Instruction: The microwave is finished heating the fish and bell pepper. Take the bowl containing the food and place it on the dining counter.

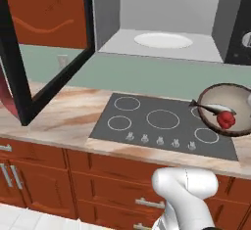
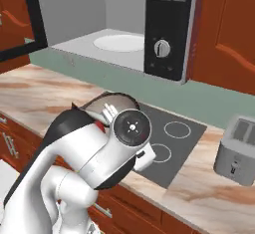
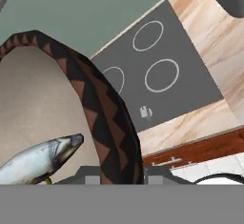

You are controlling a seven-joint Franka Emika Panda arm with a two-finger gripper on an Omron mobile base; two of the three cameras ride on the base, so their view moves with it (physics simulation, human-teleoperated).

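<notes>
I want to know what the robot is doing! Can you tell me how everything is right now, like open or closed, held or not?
microwave: door swung wide open, turntable bare.
bowl: out of the microwave, held tilted in the air above the cooktop.
fish: lying inside the bowl.
bell pepper: inside the bowl, beside the fish.
gripper: shut on the bowl's rim.
cooktop: nothing standing on it.
toaster: slots empty.
</notes>
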